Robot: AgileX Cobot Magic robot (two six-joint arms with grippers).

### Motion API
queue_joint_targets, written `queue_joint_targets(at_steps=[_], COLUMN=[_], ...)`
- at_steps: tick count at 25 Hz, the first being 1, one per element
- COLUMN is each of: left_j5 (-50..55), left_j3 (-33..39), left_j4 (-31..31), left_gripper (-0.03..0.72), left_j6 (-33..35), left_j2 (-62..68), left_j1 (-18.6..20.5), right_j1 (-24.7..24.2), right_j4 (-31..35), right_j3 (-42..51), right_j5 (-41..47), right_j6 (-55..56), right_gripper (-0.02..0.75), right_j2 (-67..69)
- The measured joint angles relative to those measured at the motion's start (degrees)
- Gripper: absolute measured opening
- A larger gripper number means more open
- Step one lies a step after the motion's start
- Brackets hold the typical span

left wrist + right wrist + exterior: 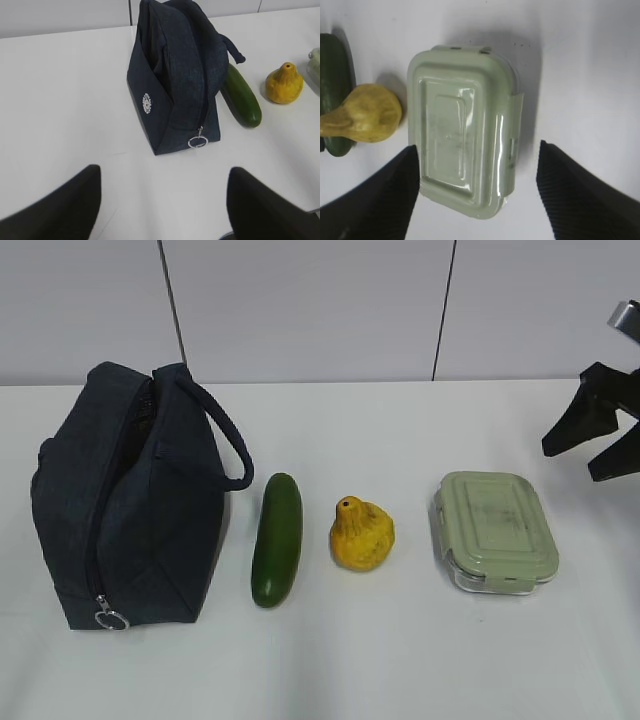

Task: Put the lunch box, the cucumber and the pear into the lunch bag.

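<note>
I'm hovering my right gripper (477,192), jaws wide and empty, over the lunch box (462,127) near the table's right edge. Left gripper (162,202) is also gaping empty, facing the open lunch bag (175,75). Next I'm thinking: grasp the lunch box first.

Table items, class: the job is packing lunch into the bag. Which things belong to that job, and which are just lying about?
Belonging to the job:
- dark navy fabric lunch bag
- smooth dark green cucumber
- squat yellow-orange pear
- clear lunch box with sage-green clip lid

Just lying about:
- nothing; only the white table shows otherwise
</note>
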Motion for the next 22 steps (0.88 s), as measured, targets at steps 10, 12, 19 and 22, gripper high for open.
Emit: queue_joint_targets(at_steps=[10, 12, 19, 22], left_j5=[0.0, 0.0, 0.0, 0.0], left_j3=[0.0, 0.0, 0.0, 0.0], left_j4=[0.0, 0.0, 0.0, 0.0], left_gripper=[0.466, 0.466, 0.466, 0.466], left_j6=[0.0, 0.0, 0.0, 0.0], left_j2=[0.0, 0.0, 0.0, 0.0], left_j1=[0.0, 0.0, 0.0, 0.0], right_j1=[0.0, 0.0, -0.39, -1.3], right_j4=[-3.39, -3.14, -2.91, -0.07], right_j3=[0.0, 0.63, 7.32, 9.52], right_j5=[0.49, 0.49, -1.88, -3.05], right_j6=[-2.86, -4.22, -6.73, -9.57], right_gripper=[0.57, 0.57, 0.57, 0.57], right_j2=[0.0, 0.0, 0.0, 0.0])
